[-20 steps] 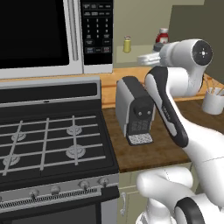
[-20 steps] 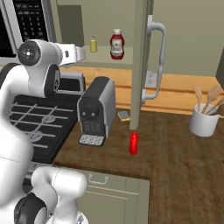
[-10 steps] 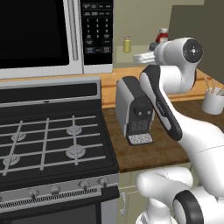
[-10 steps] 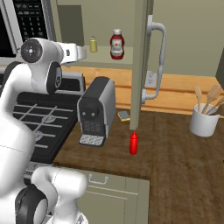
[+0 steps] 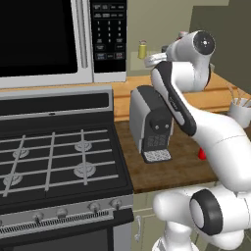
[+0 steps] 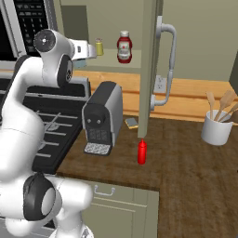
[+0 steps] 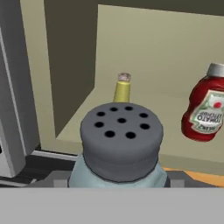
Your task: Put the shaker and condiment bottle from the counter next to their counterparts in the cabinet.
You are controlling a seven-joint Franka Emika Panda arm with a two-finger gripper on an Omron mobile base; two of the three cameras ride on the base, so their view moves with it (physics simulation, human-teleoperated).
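Note:
The pale blue shaker (image 7: 120, 144) with its grey holed cap sits right in front of the hand camera, and my gripper (image 7: 119, 177) is shut on it. In the right base view my gripper (image 6: 90, 49) is raised at the left front of the cabinet shelf (image 6: 111, 65). On that shelf stand the small yellow shaker (image 7: 122, 87) (image 6: 99, 47) (image 5: 142, 50), straight ahead, and the wide red bottle (image 7: 204, 109) (image 6: 123, 47) with a white cap, to the right. The slim red condiment bottle (image 6: 142, 152) (image 5: 201, 154) stands upright on the wood counter (image 6: 186, 167).
The cabinet door (image 6: 149, 65) hangs open, edge-on, just above the condiment bottle. A dark coffee machine (image 6: 102, 118) (image 5: 152, 122) stands below my arm. The stove (image 5: 49, 157) and microwave (image 5: 49, 39) are to the left. A white utensil crock (image 6: 216, 131) is at the right.
My arm has shifted slightly toward the cabinet with the shaker still in the gripper. Nothing else has moved.

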